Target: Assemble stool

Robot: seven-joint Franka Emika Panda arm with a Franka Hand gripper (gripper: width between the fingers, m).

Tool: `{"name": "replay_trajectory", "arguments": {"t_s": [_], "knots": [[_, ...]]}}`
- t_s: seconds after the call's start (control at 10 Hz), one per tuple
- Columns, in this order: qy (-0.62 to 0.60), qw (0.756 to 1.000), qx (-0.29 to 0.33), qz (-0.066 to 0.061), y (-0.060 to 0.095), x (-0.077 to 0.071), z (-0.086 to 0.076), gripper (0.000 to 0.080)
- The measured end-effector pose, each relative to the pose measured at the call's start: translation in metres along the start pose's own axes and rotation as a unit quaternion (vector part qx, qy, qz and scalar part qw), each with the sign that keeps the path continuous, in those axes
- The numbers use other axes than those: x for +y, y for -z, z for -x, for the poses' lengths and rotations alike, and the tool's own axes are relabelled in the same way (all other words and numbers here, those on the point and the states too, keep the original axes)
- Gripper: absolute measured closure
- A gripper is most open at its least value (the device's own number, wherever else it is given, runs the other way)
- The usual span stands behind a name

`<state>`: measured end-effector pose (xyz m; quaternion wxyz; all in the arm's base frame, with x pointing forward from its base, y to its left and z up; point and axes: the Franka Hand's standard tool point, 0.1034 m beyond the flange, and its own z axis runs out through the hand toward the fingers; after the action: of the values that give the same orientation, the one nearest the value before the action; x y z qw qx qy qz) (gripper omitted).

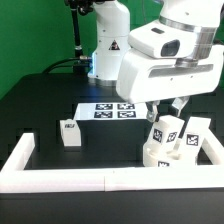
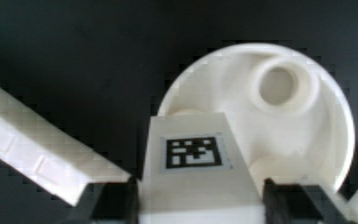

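The round white seat (image 2: 247,95) lies flat, with a screw hole (image 2: 286,85) in its face. In the exterior view the seat (image 1: 152,156) sits in the corner at that view's right. A white leg block (image 2: 194,150) with a marker tag stands on the seat between my fingers (image 2: 108,200). My gripper (image 2: 199,200) is shut on this block, a finger against each side. In the exterior view my gripper (image 1: 163,110) is right above that leg block (image 1: 163,131). A second leg block (image 1: 193,133) stands beside it. A third leg block (image 1: 69,133) stands alone on the table.
The marker board (image 1: 112,110) lies on the black table behind the parts. The long white border wall (image 1: 80,180) runs along the front and side edges, and it also shows in the wrist view (image 2: 34,140) close to the seat.
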<state>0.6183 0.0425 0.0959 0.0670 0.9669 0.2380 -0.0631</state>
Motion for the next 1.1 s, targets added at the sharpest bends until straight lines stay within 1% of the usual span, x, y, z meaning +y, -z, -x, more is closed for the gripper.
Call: {"name": "replay_trajectory", "arguments": {"t_s": [0.2,0.4,0.7,0.8,0.9,1.0,1.1], "knots": [[-0.062,0.998,0.001,-0.001,0.000,0.001,0.000,0.0468],[-0.137,0.991,0.001,-0.001,0.000,0.001,0.000,0.0468],[-0.242,0.970,0.002,-0.002,0.000,0.001,-0.002,0.0468],[-0.290,0.957,0.009,-0.001,0.000,0.003,-0.008,0.0468],[-0.332,0.943,0.018,0.000,0.001,0.002,-0.013,0.0468],[-0.393,0.919,0.023,-0.002,0.002,0.001,-0.016,0.0468],[-0.432,0.901,0.036,-0.011,0.001,0.002,-0.020,0.0468]]}}
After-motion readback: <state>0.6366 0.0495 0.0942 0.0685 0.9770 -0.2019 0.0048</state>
